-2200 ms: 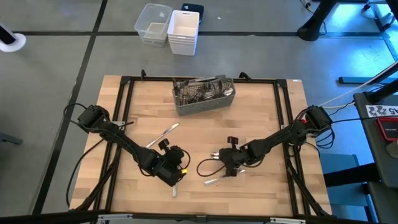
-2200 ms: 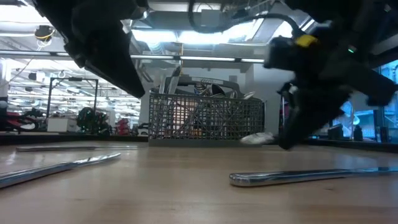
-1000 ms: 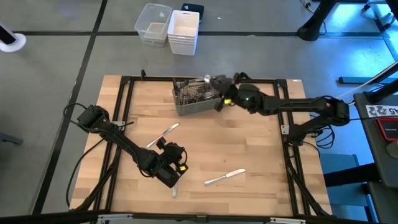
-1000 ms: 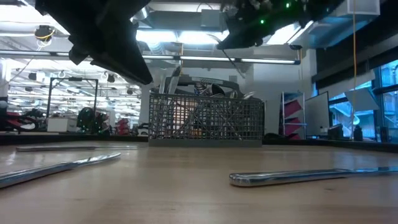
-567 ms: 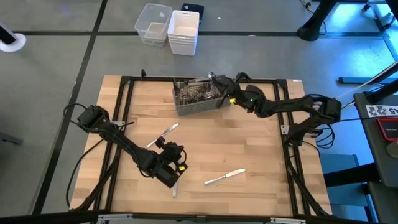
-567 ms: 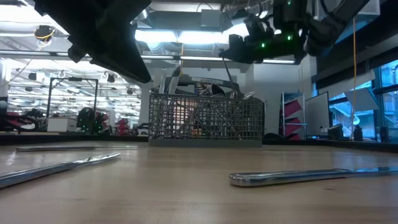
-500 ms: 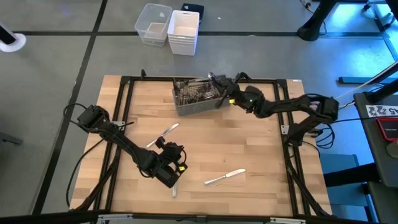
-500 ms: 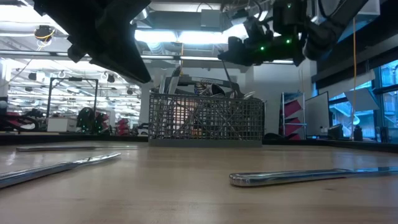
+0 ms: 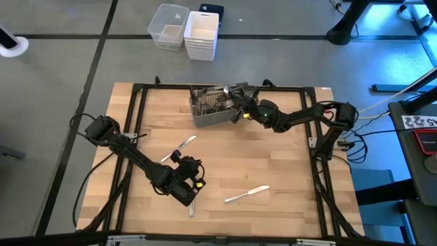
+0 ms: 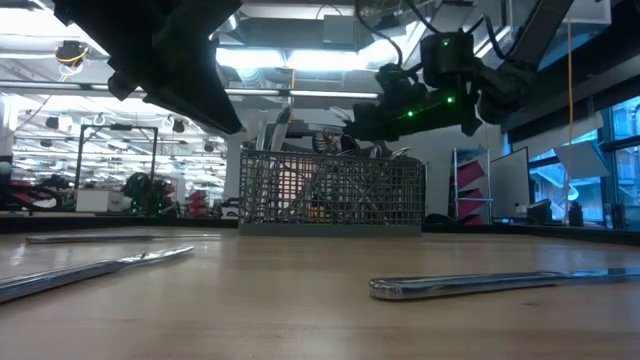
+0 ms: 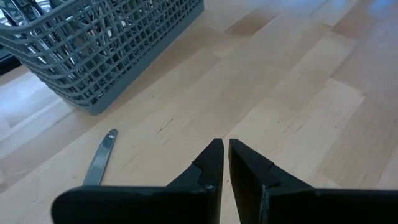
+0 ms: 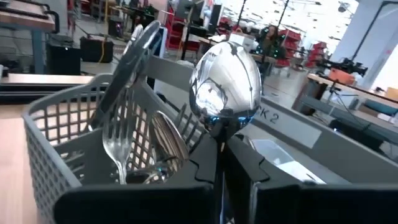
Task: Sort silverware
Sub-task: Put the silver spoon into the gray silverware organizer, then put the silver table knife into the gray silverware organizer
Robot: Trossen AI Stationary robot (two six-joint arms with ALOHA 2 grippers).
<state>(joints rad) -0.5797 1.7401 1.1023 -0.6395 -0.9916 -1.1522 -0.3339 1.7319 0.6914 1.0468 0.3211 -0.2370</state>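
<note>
The grey wire-mesh caddy (image 9: pixel 217 116) stands at the table's far middle with several pieces of silverware upright in it. My right gripper (image 9: pixel 239 106) hangs over its right end, shut on a shiny spoon (image 12: pixel 225 87). A table knife (image 9: pixel 247 195) lies near the front edge, and another piece (image 9: pixel 179 147) lies left of the middle. My left gripper (image 9: pixel 191 188) hovers low near the front left, shut and holding nothing (image 11: pixel 222 152). A small piece (image 9: pixel 191 207) lies just in front of it. My right gripper pinches the spoon's neck (image 12: pixel 219 134), just under the bowl, between its two fingers. The fingers reach in about level from the table's right side. The bowl stands up above the fingertips, over the caddy's rim (image 12: pixel 56 118); the handle is hidden by the fingers.
Black frame rails (image 9: pixel 136 109) run along the table's edges. White plastic bins (image 9: pixel 184 31) sit on the floor beyond the far edge. The wood between the caddy and the near knife (image 10: pixel 500 283) is bare. A fork and other pieces stand in the caddy's compartment (image 12: pixel 118 155).
My right gripper has risen and moved to the caddy's right end with the spoon and has tipped from pointing downward to about level. The loose silverware has stayed where it lay.
</note>
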